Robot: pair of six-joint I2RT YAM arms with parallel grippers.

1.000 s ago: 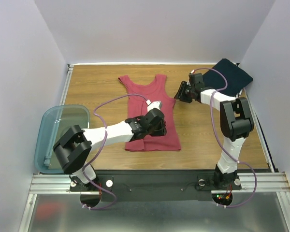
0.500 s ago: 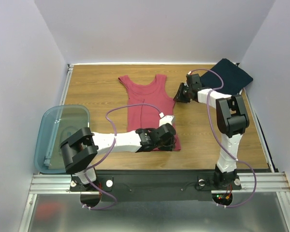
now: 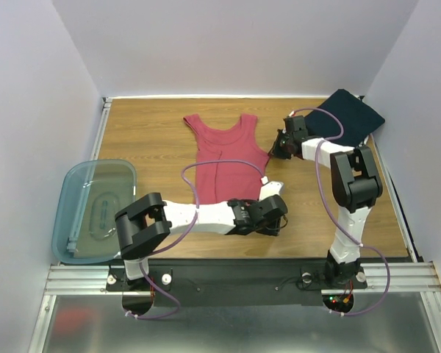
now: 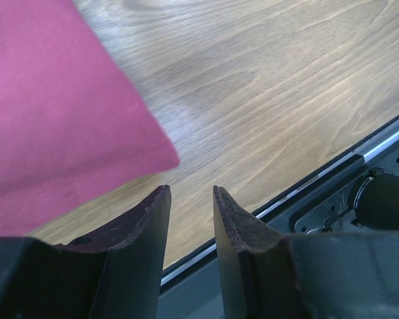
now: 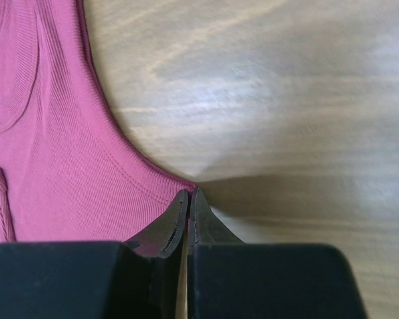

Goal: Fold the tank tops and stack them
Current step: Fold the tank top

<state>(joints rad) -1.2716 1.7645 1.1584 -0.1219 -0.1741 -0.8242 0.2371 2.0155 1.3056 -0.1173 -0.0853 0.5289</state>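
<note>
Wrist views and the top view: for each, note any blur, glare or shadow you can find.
Left wrist view: red tank top slightly soft at its edge, pale sheen on the table at top. Right wrist view: dark shadow spreads beside the right gripper over glossy wood. Top external view: even light, sharp, faint reflections in the teal bin.

Left end effector [image 4: 191, 191] reaches low rightward with jaws parted; right end effector [image 5: 189, 193] is pinched shut.

The left gripper [image 4: 189, 193] now sits past the red tank top's [image 3: 224, 162] near corner; the right gripper's [image 5: 189, 193] jaws now pinch its armhole.
</note>
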